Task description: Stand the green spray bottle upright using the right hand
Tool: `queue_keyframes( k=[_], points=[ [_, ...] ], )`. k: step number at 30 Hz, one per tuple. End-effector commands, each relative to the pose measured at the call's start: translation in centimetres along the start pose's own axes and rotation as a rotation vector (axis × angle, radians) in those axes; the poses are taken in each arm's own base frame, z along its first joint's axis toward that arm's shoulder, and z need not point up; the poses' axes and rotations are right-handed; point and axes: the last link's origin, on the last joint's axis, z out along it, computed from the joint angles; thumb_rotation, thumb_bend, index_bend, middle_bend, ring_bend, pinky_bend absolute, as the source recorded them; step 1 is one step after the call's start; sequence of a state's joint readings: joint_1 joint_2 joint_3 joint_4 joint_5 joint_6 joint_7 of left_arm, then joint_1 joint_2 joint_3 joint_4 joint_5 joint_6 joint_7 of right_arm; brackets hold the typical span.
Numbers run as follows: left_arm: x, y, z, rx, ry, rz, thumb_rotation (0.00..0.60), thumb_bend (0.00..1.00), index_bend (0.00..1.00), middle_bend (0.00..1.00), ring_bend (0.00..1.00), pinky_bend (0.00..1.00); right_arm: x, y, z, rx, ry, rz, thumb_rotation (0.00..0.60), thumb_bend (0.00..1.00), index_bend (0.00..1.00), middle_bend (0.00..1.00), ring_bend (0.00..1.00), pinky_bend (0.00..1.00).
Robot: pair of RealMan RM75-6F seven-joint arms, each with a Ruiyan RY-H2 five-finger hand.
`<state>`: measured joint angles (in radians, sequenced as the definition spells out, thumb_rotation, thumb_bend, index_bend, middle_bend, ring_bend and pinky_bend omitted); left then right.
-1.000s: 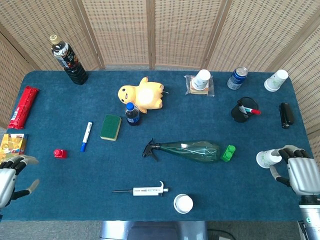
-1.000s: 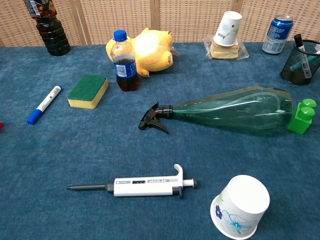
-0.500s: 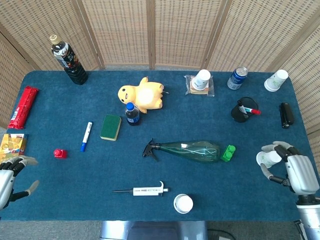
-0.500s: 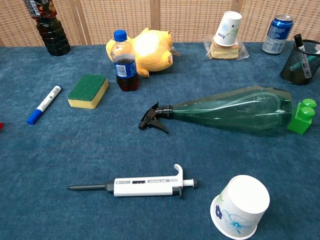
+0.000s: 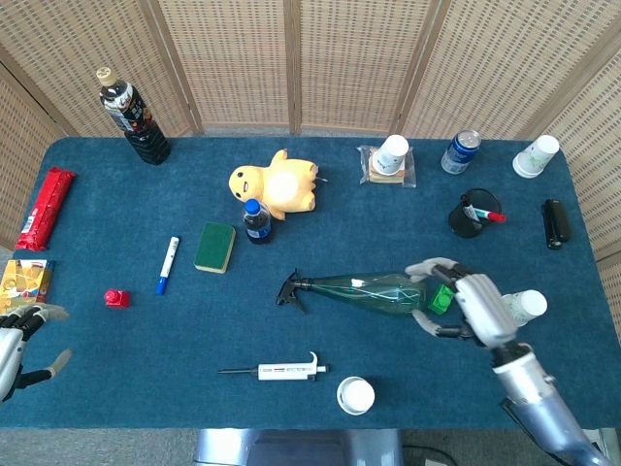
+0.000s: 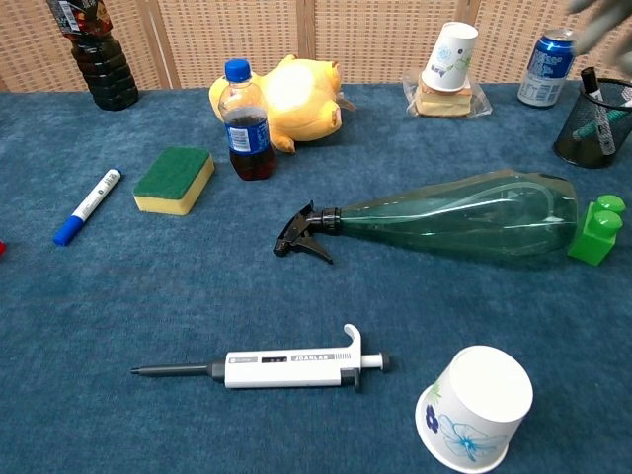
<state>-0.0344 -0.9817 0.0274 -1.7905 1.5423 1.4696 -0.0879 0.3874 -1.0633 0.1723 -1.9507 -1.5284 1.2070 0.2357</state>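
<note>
The green spray bottle [image 5: 374, 292] lies on its side at table centre, black nozzle pointing left, base touching a green block [image 5: 444, 297]. The right hand [image 5: 464, 303] hovers over the base end, fingers spread, holding nothing, apparently positioned to grasp the body. Contact cannot be confirmed; the chest view shows the hand only as a blur at the top-right edge. The left hand [image 5: 17, 342], partly cut off at the frame edge, rests open.

The worktop [image 6: 118, 296] is covered in matt blue cloth. The green spray bottle [image 6: 464, 215] is made of glossy translucent plastic. A woven screen [image 5: 291, 58] and a plush yellow toy [image 6: 296, 99] are seen.
</note>
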Motion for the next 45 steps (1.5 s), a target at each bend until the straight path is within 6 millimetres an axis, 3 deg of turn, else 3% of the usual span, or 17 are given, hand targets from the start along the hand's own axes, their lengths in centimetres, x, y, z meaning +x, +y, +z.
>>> queue_keyframes(
  k=[1, 13, 22, 32, 45],
  points=[
    [-0.3, -0.3, 0.2, 0.009, -0.009, -0.004, 0.600, 0.33, 0.34, 0.34, 0.26, 0.24, -1.8, -1.5, 2.7, 0.020, -0.049, -0.013, 0.600, 0.36, 0.26, 0.38, 0.22, 0.31],
    [-1.4, -1.4, 1.2, 0.030, -0.046, -0.009, 0.600, 0.33, 0.33, 0.33, 0.26, 0.24, -8.4, -3.5, 9.6, -0.017, -0.182, -0.266, 0.600, 0.30, 0.18, 0.33, 0.18, 0.28],
    [-1.7, -1.7, 1.6, 0.035, -0.060, -0.013, 0.600, 0.33, 0.33, 0.33, 0.26, 0.24, -11.8, -4.8, 12.0, -0.082, -0.266, -0.438, 0.600, 0.28, 0.10, 0.27, 0.13, 0.22],
    [-2.0, -1.8, 2.0, 0.033, -0.067, -0.015, 0.600, 0.33, 0.33, 0.33, 0.26, 0.24, -14.2, -6.2, 12.7, -0.117, -0.288, -0.571, 0.600, 0.28, 0.09, 0.26, 0.13, 0.21],
    [-2.2, -2.4, 2.0, 0.038, -0.069, -0.025, 0.600, 0.33, 0.33, 0.33, 0.26, 0.24, -17.1, -6.0, 12.8, -0.119, -0.302, -0.778, 0.600, 0.28, 0.08, 0.25, 0.11, 0.19]
  ],
)
